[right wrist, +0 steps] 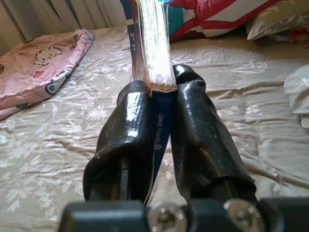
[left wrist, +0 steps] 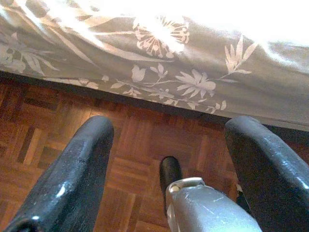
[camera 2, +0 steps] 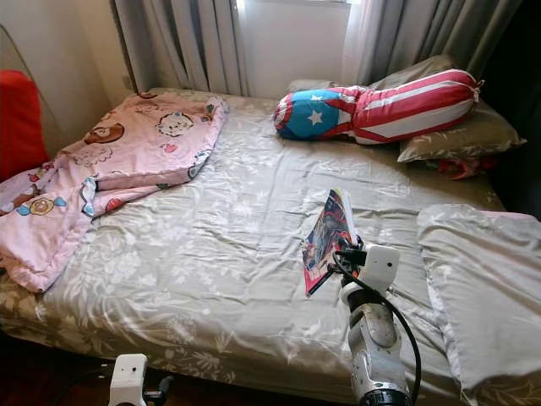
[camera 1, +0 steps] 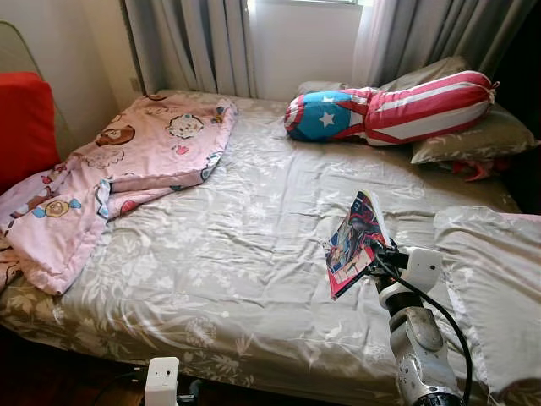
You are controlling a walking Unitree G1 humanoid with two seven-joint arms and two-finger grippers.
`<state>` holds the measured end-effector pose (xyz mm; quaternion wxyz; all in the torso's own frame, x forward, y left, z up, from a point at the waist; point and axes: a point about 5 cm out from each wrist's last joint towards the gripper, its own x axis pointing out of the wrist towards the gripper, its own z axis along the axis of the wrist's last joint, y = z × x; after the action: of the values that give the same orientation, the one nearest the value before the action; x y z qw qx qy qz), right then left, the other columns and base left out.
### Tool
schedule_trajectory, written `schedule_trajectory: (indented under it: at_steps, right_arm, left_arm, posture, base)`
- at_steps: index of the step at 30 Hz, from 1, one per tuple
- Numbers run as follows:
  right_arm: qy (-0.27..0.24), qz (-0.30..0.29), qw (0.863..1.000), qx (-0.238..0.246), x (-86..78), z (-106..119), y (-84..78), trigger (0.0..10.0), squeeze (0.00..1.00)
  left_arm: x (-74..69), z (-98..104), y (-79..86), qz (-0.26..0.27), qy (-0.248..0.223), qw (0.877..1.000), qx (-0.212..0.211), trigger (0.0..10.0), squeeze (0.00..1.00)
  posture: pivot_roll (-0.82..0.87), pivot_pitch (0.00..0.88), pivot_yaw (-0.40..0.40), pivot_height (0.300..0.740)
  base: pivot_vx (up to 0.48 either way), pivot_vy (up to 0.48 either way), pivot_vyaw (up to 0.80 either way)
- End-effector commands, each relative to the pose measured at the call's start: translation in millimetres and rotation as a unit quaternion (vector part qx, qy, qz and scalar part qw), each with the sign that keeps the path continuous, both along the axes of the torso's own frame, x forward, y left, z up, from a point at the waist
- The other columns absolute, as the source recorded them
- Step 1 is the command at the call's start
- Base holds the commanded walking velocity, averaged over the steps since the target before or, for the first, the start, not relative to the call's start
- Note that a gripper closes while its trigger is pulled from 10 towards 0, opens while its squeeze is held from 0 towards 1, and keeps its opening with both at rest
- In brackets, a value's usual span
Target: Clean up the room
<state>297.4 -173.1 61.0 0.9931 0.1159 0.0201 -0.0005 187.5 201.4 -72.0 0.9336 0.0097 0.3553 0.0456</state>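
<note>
My right gripper is shut on a colourful comic book, holding it up by its lower edge above the grey floral bed sheet. In the right wrist view the book stands edge-on, pinched between the two black fingers. My left gripper hangs low beside the bed, open, with the wooden parquet floor under it. Its white wrist shows at the bed's near edge.
A pink cartoon blanket lies crumpled on the bed's left side. A stars-and-stripes bolster rests on grey pillows at the head. Another pillow lies near right. A red cushion sits far left; curtains hang behind.
</note>
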Motion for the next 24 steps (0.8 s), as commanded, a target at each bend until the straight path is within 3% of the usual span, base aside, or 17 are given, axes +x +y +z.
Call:
schedule_trajectory:
  at_steps: [1,24]
  right_arm:
    - [-0.022,0.002,1.000,0.000,4.6,10.1,1.4,10.0,0.00]
    - [-0.019,0.006,1.000,-0.012,2.5,8.0,3.5,10.0,0.00]
  left_arm:
    - [-3.4,-2.2,0.5,0.000,0.010,1.000,-0.001,10.0,0.00]
    - [-4.9,-3.3,-3.1,-0.005,0.010,1.000,-0.006,10.0,0.00]
  posture:
    - [0.03,0.000,-0.051,0.740]
    - [0.03,0.000,-0.054,0.740]
  base:
    - [0.251,0.000,0.00]
    - [0.279,0.000,0.00]
